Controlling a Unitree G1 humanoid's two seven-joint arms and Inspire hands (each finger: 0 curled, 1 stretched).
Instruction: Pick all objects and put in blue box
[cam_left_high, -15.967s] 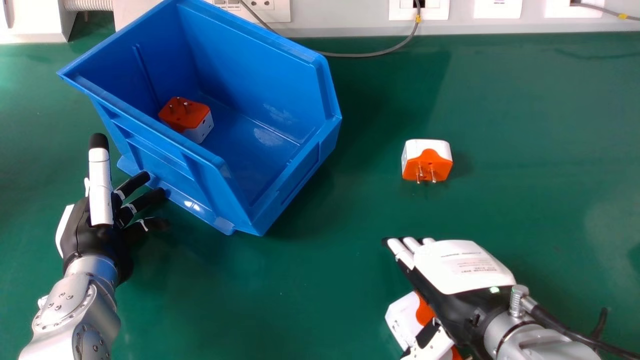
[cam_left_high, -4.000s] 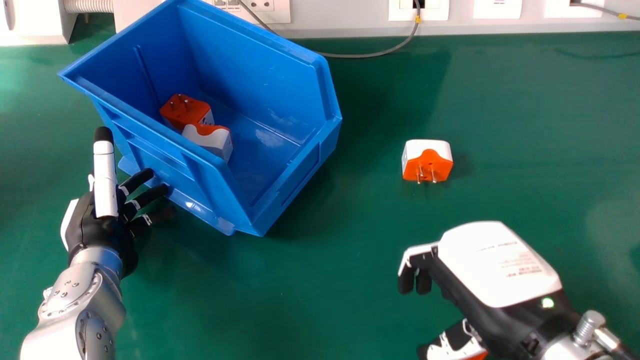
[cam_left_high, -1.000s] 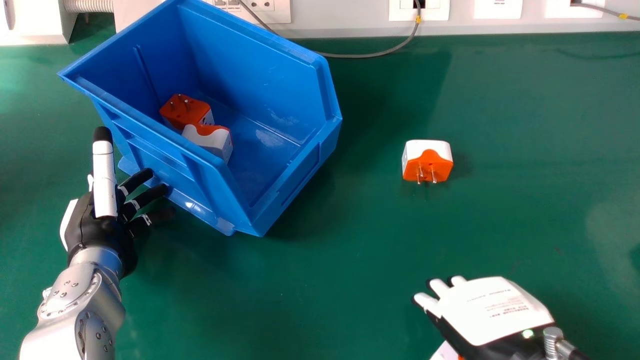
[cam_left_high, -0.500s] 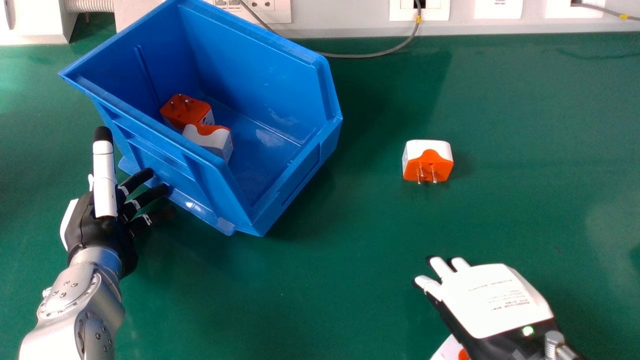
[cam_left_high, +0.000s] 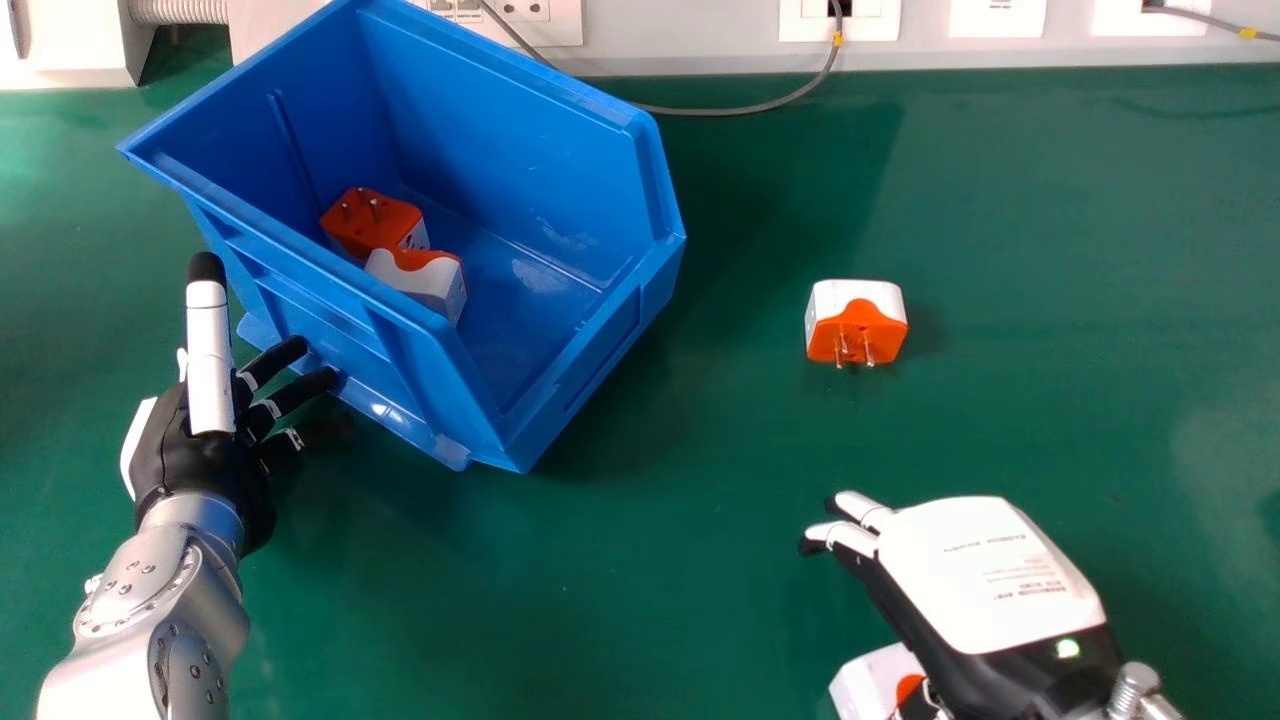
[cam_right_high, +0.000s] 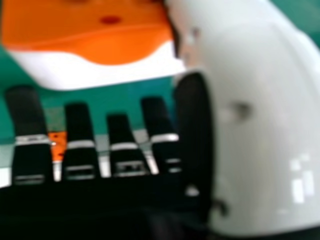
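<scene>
Box of blue moulded plastic (cam_left_high: 500, 130), open-topped: toward ten o'clock on the head view, twelve being the far edge. Contents, two: cube-like orange-and-white plug adapter, pins up (cam_left_high: 365, 225); white-and-orange plug adapter (cam_left_high: 425, 282), close beside it, on its five o'clock side.

Left hand, black and white (cam_left_high: 200, 450): between eight and nine o'clock, fingers relaxed and spread, beside the box's base.

Loose items, two. White-bodied plug adapter with orange pin face (cam_left_high: 855, 325): on green tabletop (cam_left_high: 700, 560), near three o'clock, well apart from the box. White plug adapter with orange patch (cam_left_high: 870, 682): toward five o'clock, partly beneath the right hand.

Right hand, black with white back plate (cam_left_high: 985, 575): four o'clock; fingers extended, not wrapped round anything. The adapter lies close by the thumb; whether they touch cannot be told.

Step in hand, as judged: lining up to grasp the five o'clock adapter. Next move calls for bringing fingers and thumb to opposite sides of it, closing firmly, then lifting clear of the rim toward ten o'clock. Outstanding after that: the three o'clock piece.
</scene>
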